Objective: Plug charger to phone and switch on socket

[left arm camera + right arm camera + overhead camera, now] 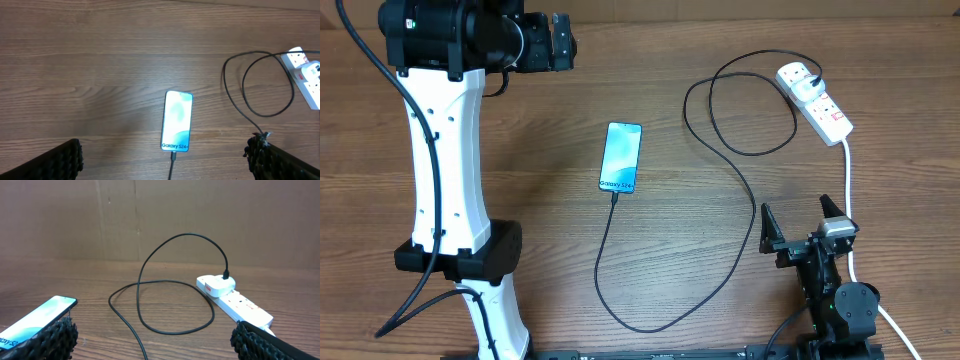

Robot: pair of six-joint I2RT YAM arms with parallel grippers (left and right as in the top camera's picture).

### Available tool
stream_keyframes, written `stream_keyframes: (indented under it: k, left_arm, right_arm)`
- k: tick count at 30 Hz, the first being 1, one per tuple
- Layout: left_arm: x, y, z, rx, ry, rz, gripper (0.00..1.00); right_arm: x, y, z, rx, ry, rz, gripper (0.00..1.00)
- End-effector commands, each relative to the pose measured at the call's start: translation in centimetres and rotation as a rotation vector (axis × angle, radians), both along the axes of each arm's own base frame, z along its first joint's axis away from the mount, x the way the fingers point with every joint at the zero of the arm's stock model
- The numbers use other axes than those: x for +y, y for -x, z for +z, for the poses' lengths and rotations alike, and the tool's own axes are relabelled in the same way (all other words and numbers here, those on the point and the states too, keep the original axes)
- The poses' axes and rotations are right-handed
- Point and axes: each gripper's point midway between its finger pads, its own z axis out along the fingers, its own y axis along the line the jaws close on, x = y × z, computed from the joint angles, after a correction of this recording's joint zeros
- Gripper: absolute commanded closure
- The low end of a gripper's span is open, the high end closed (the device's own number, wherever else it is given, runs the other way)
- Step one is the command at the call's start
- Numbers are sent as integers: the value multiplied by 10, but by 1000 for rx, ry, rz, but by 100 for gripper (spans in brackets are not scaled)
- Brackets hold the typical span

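From above, the phone (621, 157) lies face up mid-table. The charger cable (751, 200) meets its bottom edge, and the white plug head (798, 75) sits in the socket (817, 103) at the far right. The left gripper (563, 42) hangs at the upper left. The right gripper (796, 205) is spread wide, holding nothing.

In the left wrist view, the fingers (60, 162) stand far apart and empty above the phone.

In the right wrist view, the cable arcs up from the plug. The switch position cannot be told.
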Motion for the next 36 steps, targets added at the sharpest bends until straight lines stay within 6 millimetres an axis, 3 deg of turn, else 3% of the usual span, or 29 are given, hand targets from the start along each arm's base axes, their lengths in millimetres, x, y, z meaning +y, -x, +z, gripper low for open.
stream_keyframes:
  k: [1,12,20,23,30,36]
  left_arm:
    - [-2,-1,-5,15,-3,4,0]
    - [-2,0,-3,11,-3,3,0]
    - [5,13,12,-41,-39,-11,0]
    - [6,18,7,-62,-38,-9,0]
    - [18,75,-30,17,-70,2,0]
    - [40,99,-22,-132,-130,69,0]
  right_arm:
    - [0,0,-1,-5,-5,-5,0]
    - [0,0,-1,-5,-5,-5,0]
    - [0,0,-1,-5,-5,-5,0]
    - [0,0,-1,-5,-5,-5,0]
    - [0,0,-1,-5,-5,-5,0]
    - [0,0,-1,-5,-5,-5,0]
